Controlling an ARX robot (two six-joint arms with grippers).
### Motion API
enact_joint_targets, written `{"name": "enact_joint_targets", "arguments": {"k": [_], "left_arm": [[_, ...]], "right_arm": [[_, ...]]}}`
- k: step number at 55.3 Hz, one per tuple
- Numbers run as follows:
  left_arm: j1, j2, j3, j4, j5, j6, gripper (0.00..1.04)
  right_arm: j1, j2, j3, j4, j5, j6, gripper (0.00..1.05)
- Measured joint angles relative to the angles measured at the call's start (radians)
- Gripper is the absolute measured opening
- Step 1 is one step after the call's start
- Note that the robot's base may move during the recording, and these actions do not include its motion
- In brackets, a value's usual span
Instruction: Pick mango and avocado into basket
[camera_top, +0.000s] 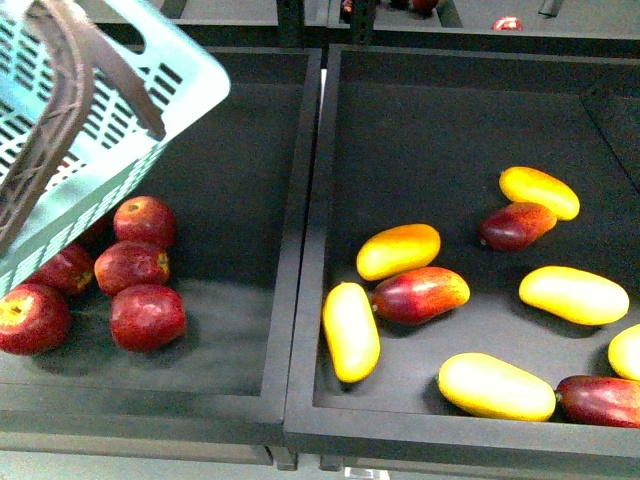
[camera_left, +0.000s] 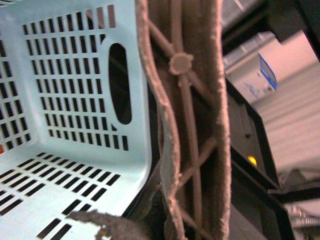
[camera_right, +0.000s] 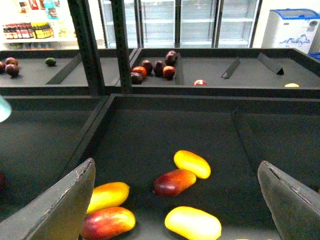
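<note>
Mango (camera_top: 573, 295) lying crosswise — long axis left-right; right gripper (camera_right: 176, 165) spread wide; left gripper holding the basket

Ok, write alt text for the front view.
A tilted teal basket with brown handles fills the upper left, over a cluster of red apples in the left tray. The right tray holds several yellow mangoes and three red-and-orange mangoes. No arm is in view.

The basket (camera_top: 190, 75) is running off the front view's edge and is covering parts of several apples (camera_top: 96, 234) behind it.
</note>
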Motion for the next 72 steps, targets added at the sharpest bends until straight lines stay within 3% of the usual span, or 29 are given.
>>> {"name": "enact_joint_targets", "arguments": {"k": [11,24,39,54,72], "left_arm": [[-0.051,0.119,0.162,-0.059,0.339,0.224,0.07],[-0.113,0.229,0.283,-0.187,0.559,0.336,0.07],[-0.157,0.277,0.352,-0.288,0.648,0.408,0.07],[-0.218,0.296,0.337,-0.185,0.671,0.366,0.07],[-0.261,0.297,0.286,-0.178,0.66,0.329,0.07]], "right_arm": [[0.0,0.0,0.0,0.0,0.0,0.0,0.96],[0.0,0.0,0.0,0.0,0.0,0.0,0.96],[0.0,0.0,0.0,0.0,0.0,0.0,0.96],[0.0,0.0,0.0,0.0,0.0,0.0,0.96],[0.0,0.0,0.0,0.0,0.0,0.0,0.96]]}}
